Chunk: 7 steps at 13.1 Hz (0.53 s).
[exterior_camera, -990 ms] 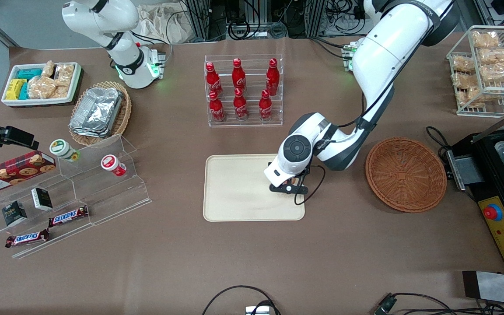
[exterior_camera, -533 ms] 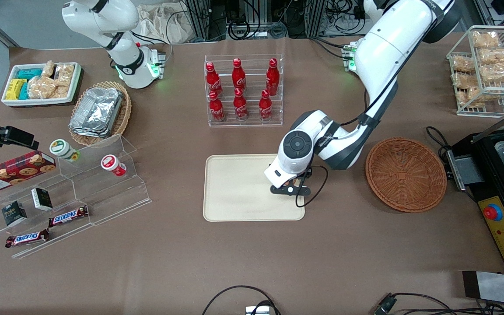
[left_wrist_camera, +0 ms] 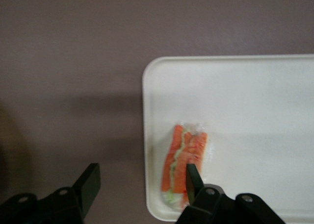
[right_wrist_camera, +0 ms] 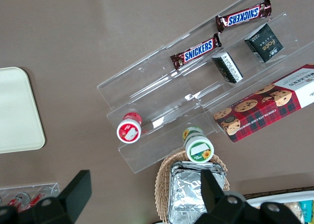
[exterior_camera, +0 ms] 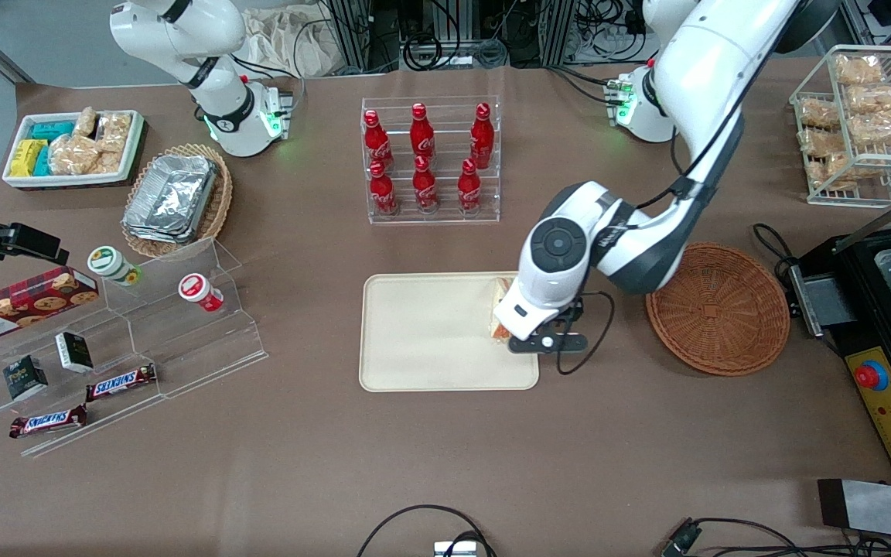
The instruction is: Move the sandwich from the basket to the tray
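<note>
The triangular half sandwich of pale bread in clear wrap [left_wrist_camera: 186,167] lies on the flat cream-beige rectangular plastic tray [exterior_camera: 422,333], close to the tray's short edge at the working arm's end, its orange and green cut edge turned up toward the wrist camera. In the front view only a sliver of the sandwich [exterior_camera: 499,308] shows beside the arm's white wrist.

The left arm's black two-finger gripper [left_wrist_camera: 142,177] hangs above that same end of the tray, its fingers [left_wrist_camera: 89,185] spread wide with nothing between them. One finger is over the brown tabletop just off the tray's rim, while the other is over the sandwich. From the front, the gripper [exterior_camera: 547,340] sits over about the middle of the tray's short edge, at the working arm's end.

The round, shallow, reddish-brown woven wicker basket [exterior_camera: 718,308] stands on the table beside the tray, toward the working arm's end of the counter, and shows only bare weave inside.

Farther from the front camera than the tray, near the middle of the counter, a clear acrylic rack of red cola bottles [exterior_camera: 430,158] stands upright. At the parked arm's end there is a stepped clear acrylic display stand [exterior_camera: 144,340] holding chocolate bars and small tubs.
</note>
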Motion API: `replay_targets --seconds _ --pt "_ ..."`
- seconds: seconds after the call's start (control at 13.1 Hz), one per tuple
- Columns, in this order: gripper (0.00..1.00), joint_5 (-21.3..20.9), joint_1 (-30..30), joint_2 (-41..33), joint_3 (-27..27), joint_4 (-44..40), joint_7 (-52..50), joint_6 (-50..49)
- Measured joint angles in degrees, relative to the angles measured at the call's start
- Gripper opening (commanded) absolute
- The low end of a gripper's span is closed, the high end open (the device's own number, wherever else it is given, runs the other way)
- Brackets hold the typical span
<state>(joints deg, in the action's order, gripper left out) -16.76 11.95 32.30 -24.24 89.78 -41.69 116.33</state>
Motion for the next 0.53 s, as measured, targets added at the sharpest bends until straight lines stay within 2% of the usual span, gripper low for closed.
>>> replay_targets --seconds 0.08,0.23,0.3,0.53 --pt "0.86 -0.01 -1.04 -0.88 0.04 -0.56 0.01 -1.03" --pt "0.88 -0.01 -2.95 -2.01 0.08 -2.06 0.02 -2.82" --pt "0.94 -0.01 -3.55 -2.18 0.08 -3.23 0.02 -4.43" --pt "1.0 -0.03 -4.96 -2.21 0.16 -5.92 0.03 -7.2"
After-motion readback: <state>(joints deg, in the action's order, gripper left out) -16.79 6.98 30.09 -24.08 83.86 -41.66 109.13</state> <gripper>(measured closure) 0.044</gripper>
